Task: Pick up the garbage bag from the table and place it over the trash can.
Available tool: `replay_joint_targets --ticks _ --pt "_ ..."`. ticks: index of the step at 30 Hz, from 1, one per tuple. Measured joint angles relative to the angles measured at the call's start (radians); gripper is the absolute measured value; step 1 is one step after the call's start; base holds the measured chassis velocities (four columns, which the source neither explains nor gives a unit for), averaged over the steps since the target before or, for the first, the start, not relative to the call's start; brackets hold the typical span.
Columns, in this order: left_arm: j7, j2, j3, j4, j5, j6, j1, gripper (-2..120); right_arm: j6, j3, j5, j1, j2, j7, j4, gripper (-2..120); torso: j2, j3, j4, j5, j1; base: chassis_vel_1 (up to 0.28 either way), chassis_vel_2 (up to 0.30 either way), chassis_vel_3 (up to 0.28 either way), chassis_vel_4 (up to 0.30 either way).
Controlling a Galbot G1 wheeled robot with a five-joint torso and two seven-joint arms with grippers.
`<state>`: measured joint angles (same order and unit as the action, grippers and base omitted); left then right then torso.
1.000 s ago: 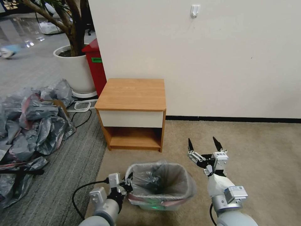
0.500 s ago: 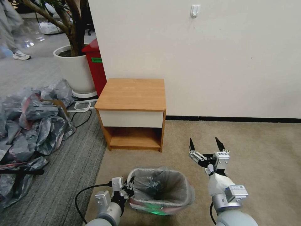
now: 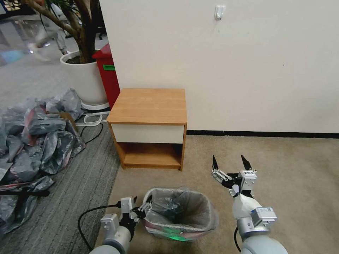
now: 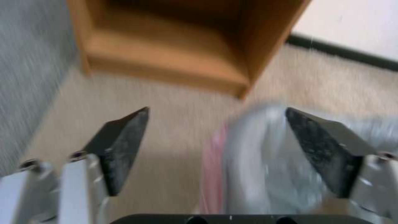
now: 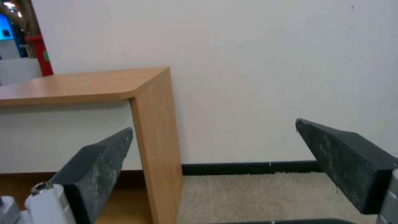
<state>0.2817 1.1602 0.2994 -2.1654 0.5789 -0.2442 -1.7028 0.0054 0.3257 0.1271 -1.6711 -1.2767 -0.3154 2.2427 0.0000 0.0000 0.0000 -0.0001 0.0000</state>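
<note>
The trash can stands on the beige carpet in front of the table. The grey garbage bag lines the can, its pink-red rim folded over the can's edge. My left gripper is at the can's left rim and open. In the left wrist view its fingers are spread wide, and the blurred edge of the garbage bag lies just ahead of them, close to one finger. My right gripper hovers open to the right of the can, pointing at the table and the wall.
A heap of grey and red plastic bags covers the floor at the left. A red bin and a white plant pot stand behind the table's left side. A black cable trails from my left arm. Open carpet lies to the right.
My left arm has drawn back a little to the left from the can's rim. The can, with the bag in it, has shifted slightly towards me. The right gripper has hardly moved.
</note>
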Motion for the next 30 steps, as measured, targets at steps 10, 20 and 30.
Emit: replay_joint_targets --ticks 10,20,30 --pt "-0.073 -0.019 0.143 -0.048 -0.262 0.196 -0.011 100 0.003 0.056 0.080 -0.038 -0.001 0.012 -0.008 100 0.000 0.000 0.0000 0.0000 0.000 0.000 0.000 0.000 0.000" --pt "-0.212 -0.026 0.344 -0.074 -0.358 0.207 -0.063 100 0.118 0.162 0.130 -0.106 -0.038 0.114 -0.093 100 0.000 0.000 0.0000 0.0001 0.000 0.000 0.000 0.000 0.000" --pt "-0.278 -0.026 0.412 -0.081 -0.345 0.142 -0.076 100 0.139 0.185 0.158 -0.100 -0.040 0.150 -0.113 100 0.000 0.000 0.0000 0.0001 0.000 0.000 0.000 0.000 0.000"
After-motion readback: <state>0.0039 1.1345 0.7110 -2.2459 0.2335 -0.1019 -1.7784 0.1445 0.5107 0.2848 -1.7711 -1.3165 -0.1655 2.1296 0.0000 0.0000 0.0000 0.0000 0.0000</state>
